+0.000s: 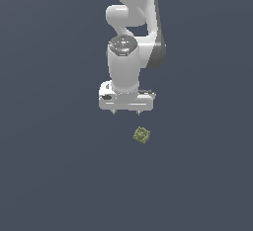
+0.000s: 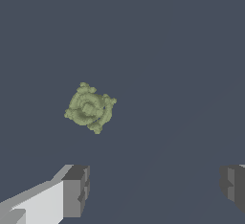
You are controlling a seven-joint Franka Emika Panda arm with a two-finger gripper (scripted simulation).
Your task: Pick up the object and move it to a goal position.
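Observation:
The object (image 1: 142,134) is a small olive-green, bumpy, roughly cube-shaped lump lying on the dark floor. In the exterior view my white gripper (image 1: 127,112) hangs above it and slightly toward that view's left, apart from it. Its two short fingertips (image 1: 114,111) point down and stand wide apart, so it is open with nothing between them. In the wrist view the object (image 2: 90,108) lies ahead of the two grey finger pads (image 2: 75,191), which are spread far apart, and it is outside the gap between them.
The white arm (image 1: 132,18) rises behind the gripper toward the top of the exterior view. A plain dark grey-blue floor (image 1: 59,175) surrounds the object on all sides.

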